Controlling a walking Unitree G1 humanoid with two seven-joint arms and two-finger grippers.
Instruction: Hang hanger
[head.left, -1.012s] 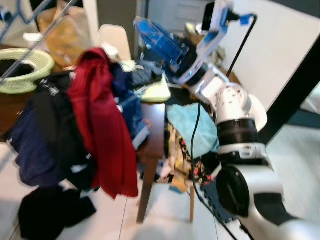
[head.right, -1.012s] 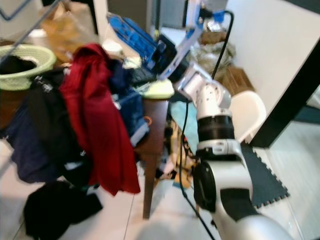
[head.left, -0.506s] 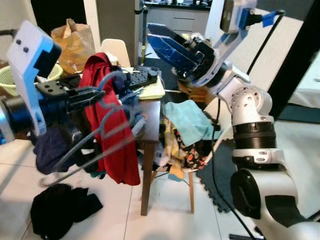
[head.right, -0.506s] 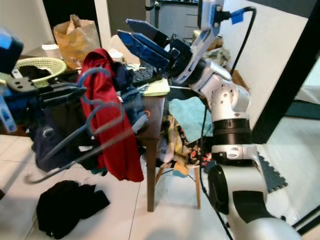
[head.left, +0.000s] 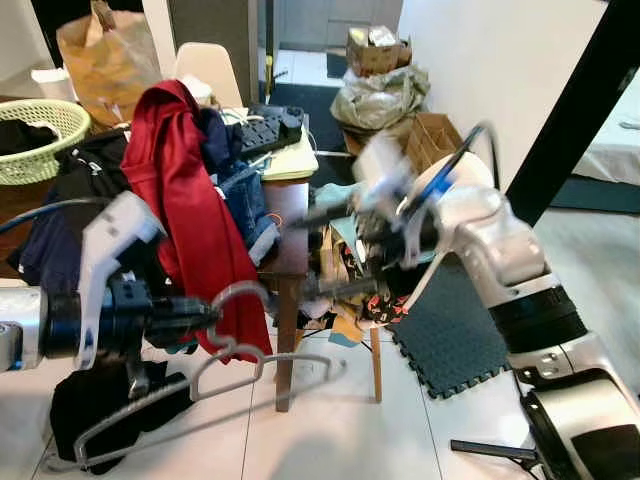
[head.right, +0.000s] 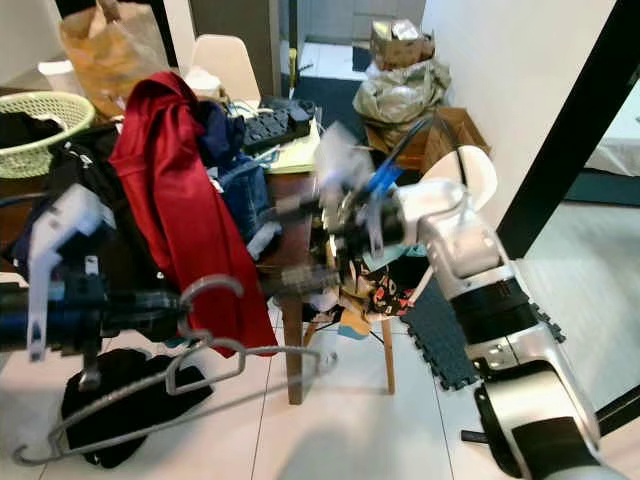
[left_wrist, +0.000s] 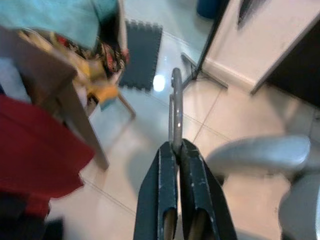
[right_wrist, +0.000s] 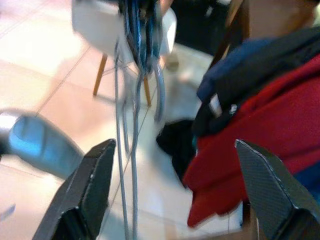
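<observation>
Surface (head.left: 292, 205): a dark wooden table is carrying a heap of clothes, a black power strip (head.left: 262, 129) and a yellow-green pad.
Red garment (head.left: 190, 210): it is draping over the heap at the surface's edge and hanging down past it toward the floor.
Chair (head.right: 462, 176): a white chair is standing beside the surface, with a teal cloth and patterned fabrics piled on it.
Right arm: the silver arm is reaching across toward the chair and the surface; it is motion-blurred.
Wire hanger (head.left: 215, 375): the grey hanger is hanging low over the tiled floor in front of the surface, its hook up by the left gripper and its long bar slanting down toward the dark clothing on the floor.
Left gripper (left_wrist: 176, 148): its fingers are pressing narrowly together on the hanger's wire near the hook.
Right gripper (right_wrist: 175, 150): its fingers are standing wide apart and holding nothing, pointing toward the hanger and the red garment.
Laundry basket (head.left: 45, 140): a pale green basket is sitting at the far left of the surface.
</observation>
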